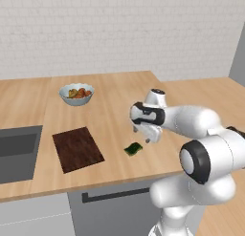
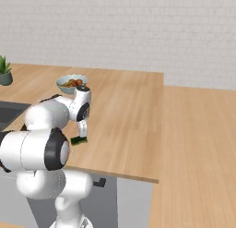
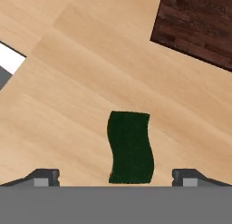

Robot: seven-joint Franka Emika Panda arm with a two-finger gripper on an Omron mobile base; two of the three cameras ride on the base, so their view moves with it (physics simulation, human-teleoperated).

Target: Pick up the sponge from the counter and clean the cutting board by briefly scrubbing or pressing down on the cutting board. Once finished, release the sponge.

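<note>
Hand view: sponge [image 3: 130,147] sits dark-green side up, centred between the two fingertips [image 3: 43,177], one tip each side and clear gaps both ways. Jaws spread wide, holding nothing. Gripper [image 1: 148,136] hangs just above the sponge, not yet down on it. Sponge lies flat on the desk [image 1: 115,94], near the front edge; from the gripper the cutting board [image 3: 199,26] is at about 1 o'clock, well apart from the sponge. In left base view the board is at 9 o'clock of the sponge, fruit bowl [image 1: 76,93] beyond it at 11.

Risks, my read:
- Sponge's long axis runs along the view, so the jaws close across the short side. Fine, but the edges look wavy and soft, so a shallow grip may squash it and slip.
- Descend too far and the tips hit the desk.
- Any lateral drift on descent shoves the sponge toward the front edge.
</note>
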